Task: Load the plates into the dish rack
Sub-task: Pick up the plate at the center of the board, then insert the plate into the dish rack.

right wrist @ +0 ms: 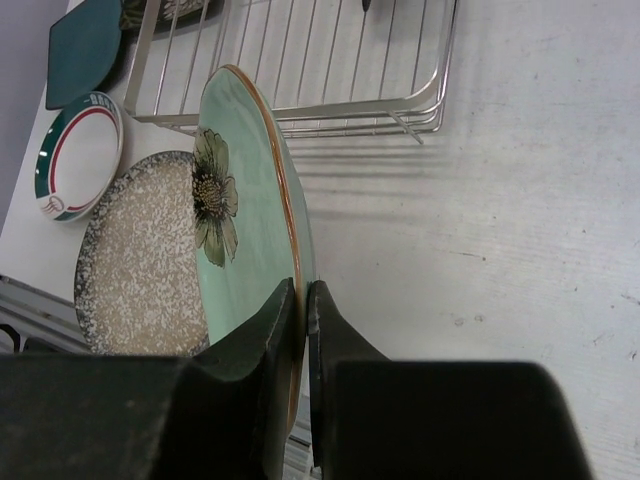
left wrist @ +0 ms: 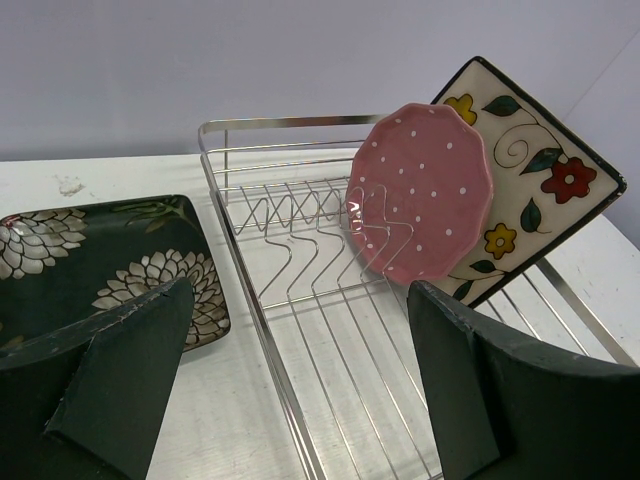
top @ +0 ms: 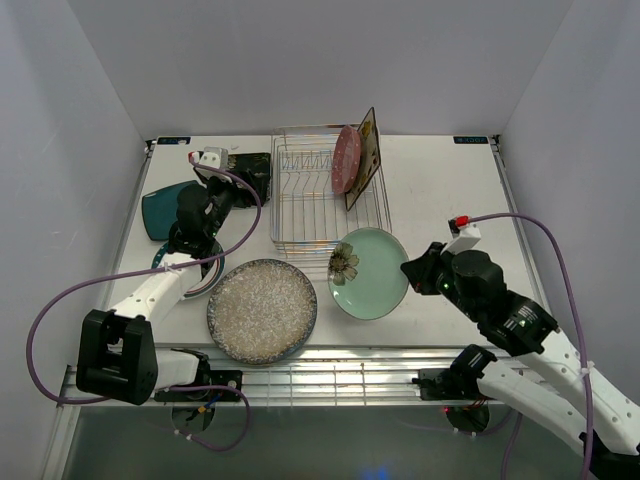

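The silver wire dish rack (top: 310, 200) stands at the back middle. A pink dotted plate (top: 346, 160) and a cream floral square plate (top: 364, 158) stand upright at its right end, both also plain in the left wrist view, pink (left wrist: 420, 190) and cream (left wrist: 530, 170). My right gripper (right wrist: 303, 300) is shut on the rim of the mint green floral plate (top: 368, 272), which is tilted just in front of the rack. My left gripper (left wrist: 300, 300) hangs open and empty over the black floral square plate (left wrist: 110, 260), left of the rack.
A large grey speckled plate (top: 262, 310) lies near the front edge, left of the mint plate. A teal plate (top: 165, 210) lies at far left. A white plate with a coloured rim (right wrist: 80, 155) lies partly under the left arm.
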Controlling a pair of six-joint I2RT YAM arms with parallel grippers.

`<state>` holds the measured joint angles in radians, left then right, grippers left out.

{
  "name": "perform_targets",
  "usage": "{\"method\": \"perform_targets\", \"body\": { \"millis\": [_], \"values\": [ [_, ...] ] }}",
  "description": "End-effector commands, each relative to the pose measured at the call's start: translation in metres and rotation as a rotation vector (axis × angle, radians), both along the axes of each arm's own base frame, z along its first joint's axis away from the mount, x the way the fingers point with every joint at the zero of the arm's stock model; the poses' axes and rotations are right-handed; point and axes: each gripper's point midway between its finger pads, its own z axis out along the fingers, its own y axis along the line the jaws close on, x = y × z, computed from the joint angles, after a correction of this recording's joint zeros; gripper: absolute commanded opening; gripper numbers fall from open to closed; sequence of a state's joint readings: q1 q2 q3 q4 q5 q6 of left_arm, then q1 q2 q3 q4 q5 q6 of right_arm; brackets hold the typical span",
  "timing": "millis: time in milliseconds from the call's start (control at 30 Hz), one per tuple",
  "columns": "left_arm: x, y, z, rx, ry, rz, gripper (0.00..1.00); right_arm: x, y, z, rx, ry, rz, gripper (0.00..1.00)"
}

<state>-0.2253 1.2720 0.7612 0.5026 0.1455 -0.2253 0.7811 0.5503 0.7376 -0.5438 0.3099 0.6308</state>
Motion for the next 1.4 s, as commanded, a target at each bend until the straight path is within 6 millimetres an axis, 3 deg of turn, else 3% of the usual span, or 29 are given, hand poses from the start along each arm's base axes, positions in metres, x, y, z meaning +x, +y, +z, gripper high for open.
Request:
{"method": "perform_targets", "body": {
  "millis": [0, 67, 400, 433, 700, 967, 1133, 1367],
  "values": [
    [-0.005, 0.004, 0.015, -0.001, -0.048, 0.009, 0.98, 0.021, 0.023, 0.109, 0.229, -0.250, 0.017, 0.08],
    [-0.005, 0.004, 0.015, -0.002, -0.047, 0.009, 0.98, 0.026, 0.026, 0.125, 0.229, -0.274, 0.013, 0.08],
    [-0.004, 0.008, 0.017, 0.003, -0.054, 0.031, 0.98, 0.071, 0.034, 0.160, 0.158, -0.359, -0.098, 0.08],
    [-0.004, 0.008, 0.018, 0.002, -0.055, 0.033, 0.98, 0.075, 0.033, 0.172, 0.166, -0.385, -0.116, 0.08],
    [-0.005, 0.009, 0.018, 0.006, -0.058, 0.036, 0.98, 0.116, 0.049, 0.190, 0.071, -0.426, -0.186, 0.08],
    [-0.002, 0.010, 0.016, 0.013, -0.054, 0.044, 0.98, 0.146, 0.046, 0.225, 0.029, -0.510, -0.313, 0.08],
    [-0.001, 0.011, 0.015, 0.014, -0.055, 0.052, 0.98, 0.165, 0.053, 0.232, 0.012, -0.549, -0.362, 0.08],
    [-0.002, 0.012, 0.018, 0.015, -0.061, 0.057, 0.98, 0.198, 0.065, 0.217, -0.068, -0.554, -0.438, 0.08]
  ]
}}
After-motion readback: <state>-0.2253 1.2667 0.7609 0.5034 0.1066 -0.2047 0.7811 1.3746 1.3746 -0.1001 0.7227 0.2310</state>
